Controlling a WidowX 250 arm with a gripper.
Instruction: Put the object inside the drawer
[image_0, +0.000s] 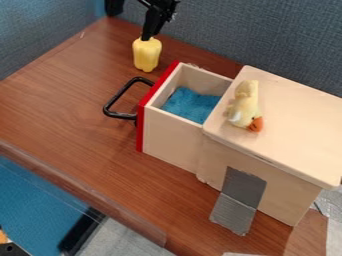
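1. Evidently the toy pepper (146, 54) is the object meant for the drawer (170, 141); from where I stand, it is upright below the arm, beyond the handle (119, 94) and outside the drawer; whether its base touches the surface (70, 102) I cannot tell.
2. It looks light, firm and hard to break, perhaps plastic; its smooth, rounded sides could slip, so I'd take hold near the broader top, squarely, and keep it from swinging.
3. The fingers (146, 35) are wide open, above the pepper's top, as far as I can judge; its whole body is free below them.
4. The drawer is open, with blue cloth (190, 104) inside; I'd lift the pepper well over the red front (141, 127) before lowering it; a low pass could knock it loose.
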